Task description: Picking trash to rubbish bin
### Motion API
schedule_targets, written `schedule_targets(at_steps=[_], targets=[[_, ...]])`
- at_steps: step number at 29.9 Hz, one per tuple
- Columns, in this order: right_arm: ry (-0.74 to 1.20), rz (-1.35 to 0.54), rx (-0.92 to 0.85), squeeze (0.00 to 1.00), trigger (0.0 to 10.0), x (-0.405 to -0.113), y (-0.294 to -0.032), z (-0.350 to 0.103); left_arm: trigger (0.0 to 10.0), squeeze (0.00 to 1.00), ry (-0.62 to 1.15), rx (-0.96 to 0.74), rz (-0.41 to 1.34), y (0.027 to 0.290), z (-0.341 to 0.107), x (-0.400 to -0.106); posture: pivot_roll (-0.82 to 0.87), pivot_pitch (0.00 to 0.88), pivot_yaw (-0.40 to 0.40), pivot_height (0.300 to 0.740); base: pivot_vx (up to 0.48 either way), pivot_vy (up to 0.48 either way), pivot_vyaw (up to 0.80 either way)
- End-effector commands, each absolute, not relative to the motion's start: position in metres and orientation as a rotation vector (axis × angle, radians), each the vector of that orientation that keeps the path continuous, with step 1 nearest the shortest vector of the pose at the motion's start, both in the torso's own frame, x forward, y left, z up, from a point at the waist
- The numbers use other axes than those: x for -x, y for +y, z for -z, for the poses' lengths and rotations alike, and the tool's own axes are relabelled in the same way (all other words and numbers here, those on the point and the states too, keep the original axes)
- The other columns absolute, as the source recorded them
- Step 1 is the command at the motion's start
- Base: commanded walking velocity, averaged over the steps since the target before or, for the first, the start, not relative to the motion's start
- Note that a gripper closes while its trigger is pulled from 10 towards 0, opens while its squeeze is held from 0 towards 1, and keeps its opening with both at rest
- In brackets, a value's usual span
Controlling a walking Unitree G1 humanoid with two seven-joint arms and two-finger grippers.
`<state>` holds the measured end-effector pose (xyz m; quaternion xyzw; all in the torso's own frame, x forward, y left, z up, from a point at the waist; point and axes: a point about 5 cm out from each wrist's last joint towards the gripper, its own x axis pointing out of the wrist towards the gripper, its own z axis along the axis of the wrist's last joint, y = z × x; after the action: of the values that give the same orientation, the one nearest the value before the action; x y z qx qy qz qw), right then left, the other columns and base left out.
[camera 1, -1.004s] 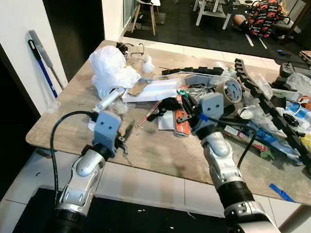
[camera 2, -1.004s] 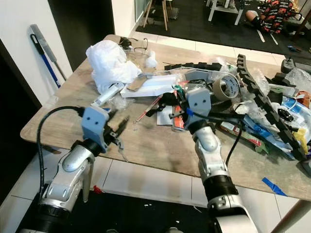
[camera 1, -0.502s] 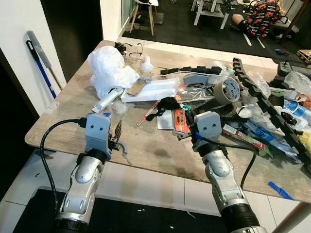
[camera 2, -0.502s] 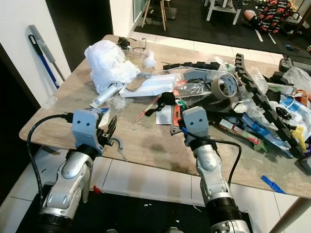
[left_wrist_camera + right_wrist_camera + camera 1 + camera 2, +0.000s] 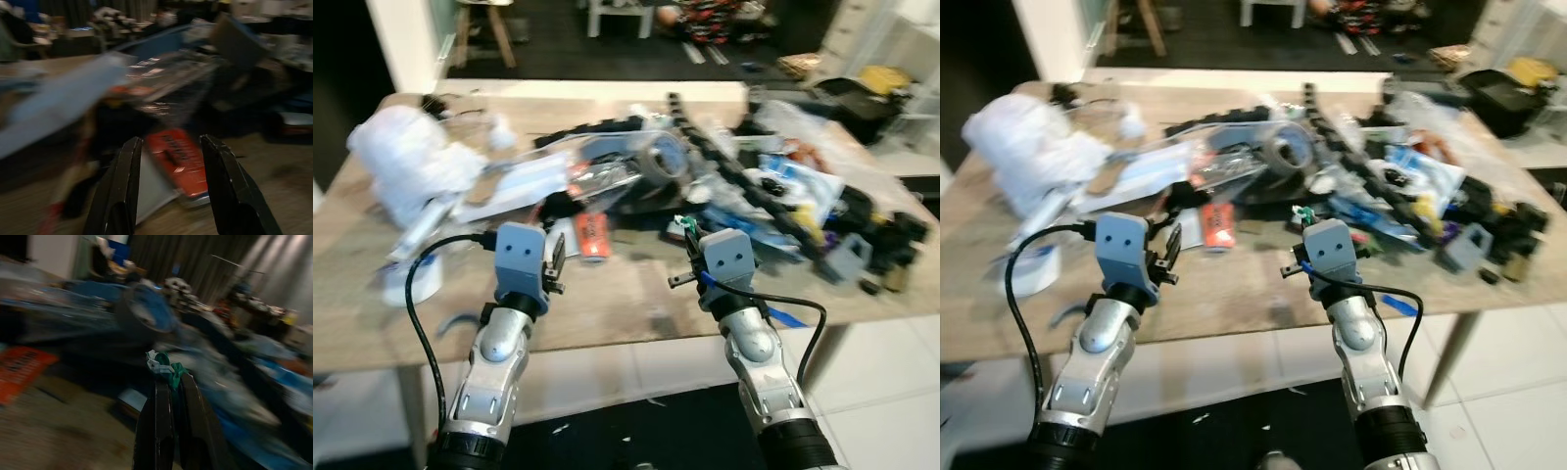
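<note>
The right gripper (image 5: pixel 168 382), at lower centre of its wrist view, was clamped on a green-and-white scrap (image 5: pixel 164 366); the left gripper (image 5: pixel 168 161) was apart, empty. Carrying seemed underway; next, finding the bin.

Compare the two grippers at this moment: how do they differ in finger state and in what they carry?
The left gripper has its fingers spread with nothing between them, an orange-red packet lying beyond on the table. The right gripper has its fingers pressed together, pinching a small green and white scrap at the tips. Both are raised at the near edge of the cluttered table, pointing toward the pile.
</note>
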<state>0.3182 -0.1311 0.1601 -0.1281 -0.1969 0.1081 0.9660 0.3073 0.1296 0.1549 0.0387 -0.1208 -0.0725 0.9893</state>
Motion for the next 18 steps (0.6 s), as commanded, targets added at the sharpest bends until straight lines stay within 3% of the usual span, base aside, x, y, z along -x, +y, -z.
schedule_targets(at_steps=[1, 18], targets=[[-0.367, -0.211, 0.260, 0.00, 10.0, -0.3163, -0.1325, -0.1543, 10.0, 0.00, -0.228, -0.084, 0.140, 0.1286, -0.1503, -0.3040, -0.05, 0.141, -0.061, 0.740, 0.000, 0.000, -0.80], [-0.341, -0.214, 0.249, 0.00, 10.0, -0.3143, -0.1318, -0.1492, 10.0, 0.00, -0.234, -0.090, 0.148, 0.1289, -0.1497, -0.3014, -0.04, 0.112, -0.065, 0.740, 0.000, 0.000, -0.80]])
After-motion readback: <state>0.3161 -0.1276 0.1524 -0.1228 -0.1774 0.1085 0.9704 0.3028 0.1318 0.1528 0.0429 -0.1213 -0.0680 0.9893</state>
